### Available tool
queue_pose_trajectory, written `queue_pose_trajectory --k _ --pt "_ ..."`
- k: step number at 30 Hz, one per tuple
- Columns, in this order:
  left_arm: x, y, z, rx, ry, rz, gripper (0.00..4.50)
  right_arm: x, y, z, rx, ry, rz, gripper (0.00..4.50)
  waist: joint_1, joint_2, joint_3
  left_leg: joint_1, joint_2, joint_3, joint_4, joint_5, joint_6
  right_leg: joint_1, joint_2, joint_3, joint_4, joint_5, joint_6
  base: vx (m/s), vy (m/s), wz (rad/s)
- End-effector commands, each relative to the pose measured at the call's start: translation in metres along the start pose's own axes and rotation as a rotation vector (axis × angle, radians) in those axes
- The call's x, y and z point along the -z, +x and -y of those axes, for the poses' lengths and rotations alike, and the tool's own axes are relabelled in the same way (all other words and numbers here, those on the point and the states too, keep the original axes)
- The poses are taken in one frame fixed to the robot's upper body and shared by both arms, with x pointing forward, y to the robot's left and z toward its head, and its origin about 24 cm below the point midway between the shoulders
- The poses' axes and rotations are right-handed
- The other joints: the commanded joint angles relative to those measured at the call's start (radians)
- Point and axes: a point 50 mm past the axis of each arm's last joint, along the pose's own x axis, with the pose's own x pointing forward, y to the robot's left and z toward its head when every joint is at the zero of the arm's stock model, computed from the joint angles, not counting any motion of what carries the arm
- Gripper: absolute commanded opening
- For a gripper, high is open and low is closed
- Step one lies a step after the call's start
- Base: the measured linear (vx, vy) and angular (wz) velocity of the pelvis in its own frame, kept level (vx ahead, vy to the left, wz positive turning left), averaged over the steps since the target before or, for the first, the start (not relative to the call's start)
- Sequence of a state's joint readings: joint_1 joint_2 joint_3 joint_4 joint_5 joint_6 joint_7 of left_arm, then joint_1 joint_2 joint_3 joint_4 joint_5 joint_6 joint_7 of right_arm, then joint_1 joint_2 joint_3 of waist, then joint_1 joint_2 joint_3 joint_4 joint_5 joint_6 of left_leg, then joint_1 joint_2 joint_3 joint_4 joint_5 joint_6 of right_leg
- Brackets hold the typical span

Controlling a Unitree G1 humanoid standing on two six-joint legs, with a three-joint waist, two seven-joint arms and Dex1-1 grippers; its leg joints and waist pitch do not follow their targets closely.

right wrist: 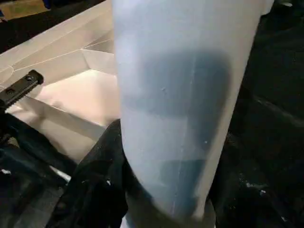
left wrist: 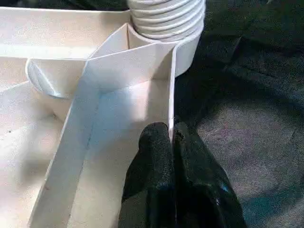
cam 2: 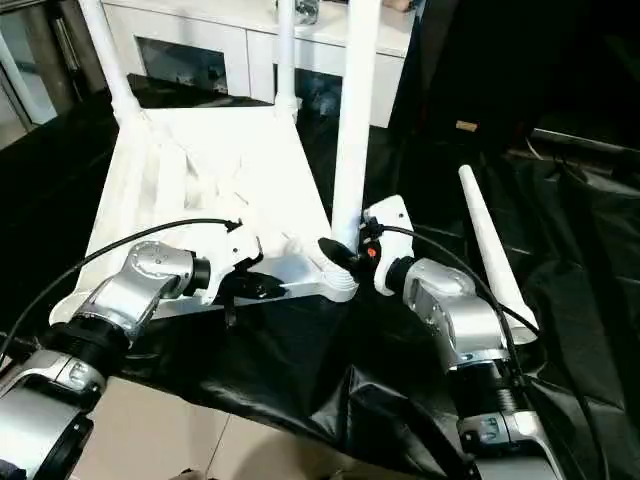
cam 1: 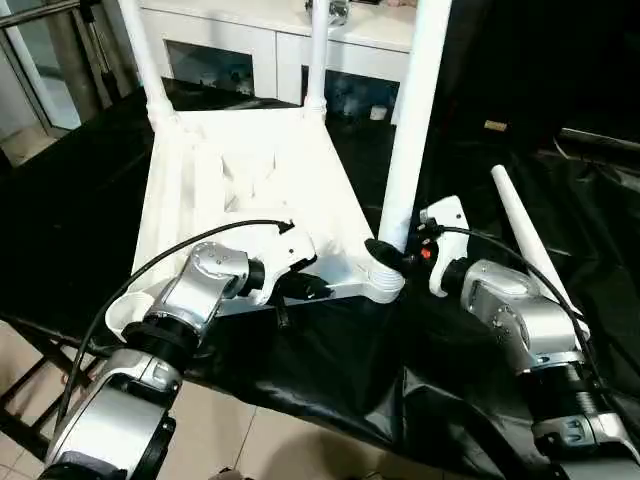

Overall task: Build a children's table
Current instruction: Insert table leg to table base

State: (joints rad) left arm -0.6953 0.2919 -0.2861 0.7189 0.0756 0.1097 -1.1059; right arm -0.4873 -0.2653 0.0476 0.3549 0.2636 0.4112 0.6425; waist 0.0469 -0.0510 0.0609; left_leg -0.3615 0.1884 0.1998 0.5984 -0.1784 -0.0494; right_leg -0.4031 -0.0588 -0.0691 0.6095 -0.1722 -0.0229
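I judged the children's table (cam 1: 240,170) light, stiff, slippery: left hand (left wrist: 172,137) pinched its rim wall, right hand (cam 1: 392,256) clasped the leg (cam 1: 412,120) low at its base.

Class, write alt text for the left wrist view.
The left gripper, black fingers shut, pinches the thin rim wall of the upturned white table top. Just beyond, a ribbed leg base sits in the corner socket, over black sheeting.

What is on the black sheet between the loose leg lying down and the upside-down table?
The right gripper and its arm, closed around the standing leg in the near corner of the table; the head views show it.
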Motion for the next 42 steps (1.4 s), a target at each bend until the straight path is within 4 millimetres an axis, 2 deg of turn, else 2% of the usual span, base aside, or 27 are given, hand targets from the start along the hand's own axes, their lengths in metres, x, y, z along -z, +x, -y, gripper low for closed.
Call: queue_pose_trajectory --k 1,9,13,14,18,20,23,24,25,26,29,31,32,34,35,42 --pt "0.01 0.005 0.008 0.038 -0.029 -0.036 0.0 -0.001 0.0 0.005 0.014 0.015 -0.001 1.9 0.005 -0.007 -0.067 0.011 0.046 -0.025 -0.065 -0.193 0.022 0.045 -0.092 0.055 -0.086 -0.338 -0.164 0.0 0.0 0.0" --pt "0.008 0.003 0.008 0.026 -0.036 -0.028 0.0 0.006 0.0 0.005 -0.001 0.066 0.001 1.9 0.005 -0.009 -0.068 0.009 0.047 -0.026 -0.065 -0.189 0.023 0.047 -0.095 0.055 -0.083 -0.318 -0.173 0.0 0.0 0.0" --pt "0.009 0.001 0.006 0.004 -0.045 -0.025 0.0 0.013 -0.002 0.005 0.003 0.128 0.049 1.9 0.005 -0.008 -0.067 0.01 0.048 -0.026 -0.066 -0.203 0.018 0.046 -0.096 0.056 -0.086 -0.33 -0.169 0.0 0.0 0.0" --pt "0.009 0.0 0.005 -0.007 -0.05 -0.023 0.0 0.017 -0.004 0.005 0.013 0.152 0.082 1.9 0.005 -0.004 -0.068 0.009 0.048 -0.027 -0.067 -0.201 0.018 0.047 -0.095 0.056 -0.084 -0.319 -0.171 0.0 0.0 0.0" --pt "0.007 -0.001 0.003 -0.03 -0.053 -0.016 0.0 0.029 -0.008 0.007 0.046 0.229 0.136 1.9 0.005 -0.006 -0.068 0.011 0.048 -0.027 -0.067 -0.209 0.019 0.045 -0.095 0.055 -0.086 -0.317 -0.18 0.0 0.0 0.0" --pt "0.007 -0.001 0.002 -0.036 -0.053 -0.015 0.0 0.035 -0.01 0.007 0.062 0.257 0.152 1.9 0.006 0.004 -0.067 0.011 0.048 -0.029 -0.07 -0.221 0.015 0.046 -0.095 0.054 -0.086 -0.322 -0.182 0.0 0.0 0.0" --pt "0.006 -0.002 0.0 -0.045 -0.053 -0.014 0.0 0.044 -0.012 0.009 0.094 0.283 0.17 1.9 0.005 0.0 -0.067 0.011 0.048 -0.028 -0.069 -0.233 0.012 0.045 -0.096 0.054 -0.089 -0.332 -0.183 0.0 0.0 0.0" --pt "0.006 -0.003 0.0 -0.049 -0.053 -0.015 0.0 0.048 -0.013 0.009 0.108 0.288 0.175 1.9 0.007 0.011 -0.066 0.012 0.048 -0.031 -0.07 -0.239 0.009 0.045 -0.097 0.054 -0.09 -0.34 -0.184 0.0 0.0 0.0" --pt "0.006 -0.003 -0.001 -0.056 -0.052 -0.017 0.0 0.053 -0.014 0.011 0.132 0.302 0.189 1.9 0.004 0.006 -0.065 0.013 0.049 -0.029 -0.071 -0.251 0.007 0.042 -0.096 0.054 -0.093 -0.347 -0.182 0.0 0.0 0.0" --pt "0.006 -0.004 -0.002 -0.061 -0.052 -0.02 0.0 0.058 -0.016 0.012 0.155 0.317 0.204 1.9 0.004 0.01 -0.066 0.012 0.048 -0.031 -0.072 -0.261 0.004 0.044 -0.096 0.054 -0.093 -0.352 -0.183 0.0 0.0 0.0" --pt "0.006 -0.005 -0.003 -0.065 -0.052 -0.022 0.0 0.069 -0.02 0.011 0.183 0.34 0.223 1.9 0.004 0.011 -0.066 0.013 0.049 -0.031 -0.073 -0.267 0.005 0.043 -0.096 0.053 -0.093 -0.352 -0.185 0.0 0.0 0.0" --pt "0.006 -0.006 -0.003 -0.068 -0.052 -0.023 0.0 0.074 -0.022 0.01 0.193 0.348 0.228 1.89 0.005 0.011 -0.066 0.013 0.049 -0.032 -0.074 -0.274 0.006 0.043 -0.096 0.054 -0.094 -0.355 -0.187 0.0 0.0 0.0" --pt "0.006 -0.006 -0.003 -0.069 -0.052 -0.024 0.0 0.077 -0.023 0.01 0.199 0.352 0.232 1.89 0.006 0.014 -0.066 0.014 0.05 -0.033 -0.076 -0.277 0.005 0.043 -0.096 0.054 -0.092 -0.346 -0.191 0.0 0.0 0.0" --pt "0.006 -0.006 -0.003 -0.07 -0.052 -0.025 0.0 0.079 -0.024 0.009 0.204 0.352 0.236 1.89 0.005 0.012 -0.065 0.014 0.049 -0.032 -0.076 -0.283 0.005 0.043 -0.094 0.054 -0.093 -0.342 -0.193 0.0 0.0 0.0" --pt "0.007 -0.006 -0.004 -0.072 -0.052 -0.027 0.0 0.081 -0.026 0.008 0.209 0.343 0.24 1.89 0.006 0.014 -0.065 0.014 0.05 -0.033 -0.076 -0.284 0.005 0.043 -0.096 0.054 -0.093 -0.344 -0.194 0.0 0.0 0.0" --pt "0.007 -0.005 -0.004 -0.072 -0.05 -0.03 0.0 0.084 -0.027 0.004 0.197 0.259 0.216 1.89 0.006 0.012 -0.063 0.014 0.049 -0.033 -0.078 -0.298 0.005 0.041 -0.095 0.054 -0.096 -0.369 -0.186 0.0 0.0 0.0"
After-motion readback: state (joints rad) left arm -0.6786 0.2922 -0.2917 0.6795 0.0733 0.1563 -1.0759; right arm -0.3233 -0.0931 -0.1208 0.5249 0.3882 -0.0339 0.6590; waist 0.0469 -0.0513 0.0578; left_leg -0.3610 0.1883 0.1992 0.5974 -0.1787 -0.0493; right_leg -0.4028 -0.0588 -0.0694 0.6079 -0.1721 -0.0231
